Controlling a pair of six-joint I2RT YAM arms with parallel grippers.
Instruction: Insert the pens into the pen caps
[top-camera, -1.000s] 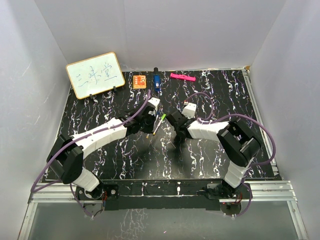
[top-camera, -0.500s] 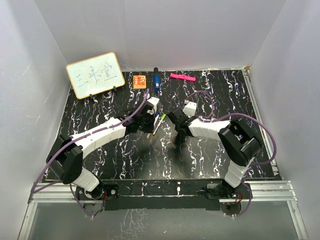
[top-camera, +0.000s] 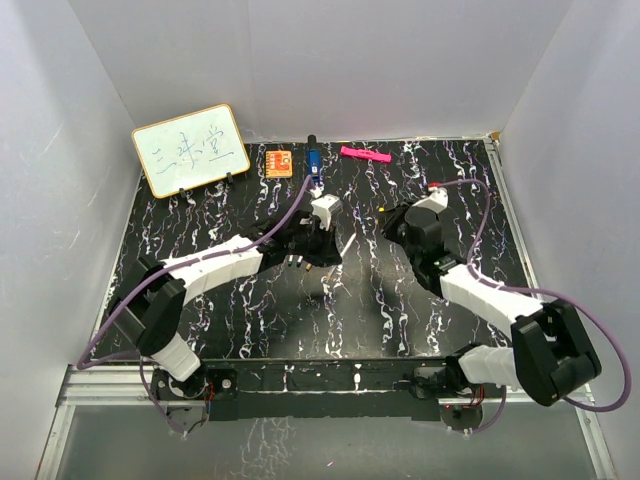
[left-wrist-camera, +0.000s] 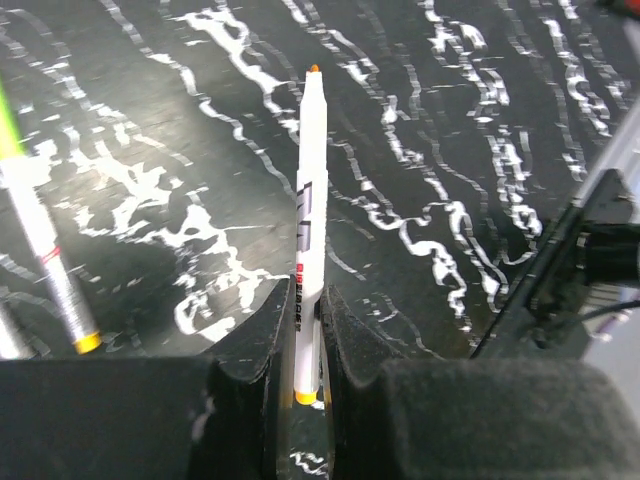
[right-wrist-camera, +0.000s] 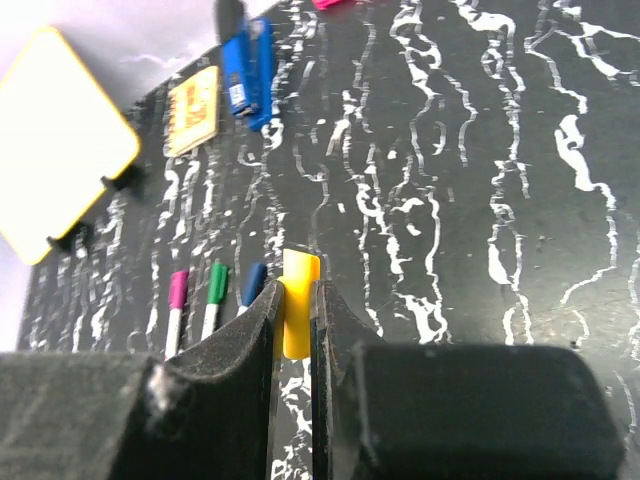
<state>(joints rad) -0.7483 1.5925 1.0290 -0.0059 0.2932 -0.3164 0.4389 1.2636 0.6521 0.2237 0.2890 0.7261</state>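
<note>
My left gripper (left-wrist-camera: 308, 330) clamps a white pen (left-wrist-camera: 311, 200) at lower centre, my right gripper (right-wrist-camera: 297, 300) pinches a yellow cap (right-wrist-camera: 300, 272) mid-frame, not yet joined, while three pens (right-wrist-camera: 215, 290) at lower left already look capped.

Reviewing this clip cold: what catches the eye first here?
Over the middle of the black marbled table, the left gripper is shut on a white pen with an orange tip pointing away from it. Close by, the right gripper pinches a short yellow cap. After that, the eye goes to the whiteboard with handwriting, propped at the back left.
</note>
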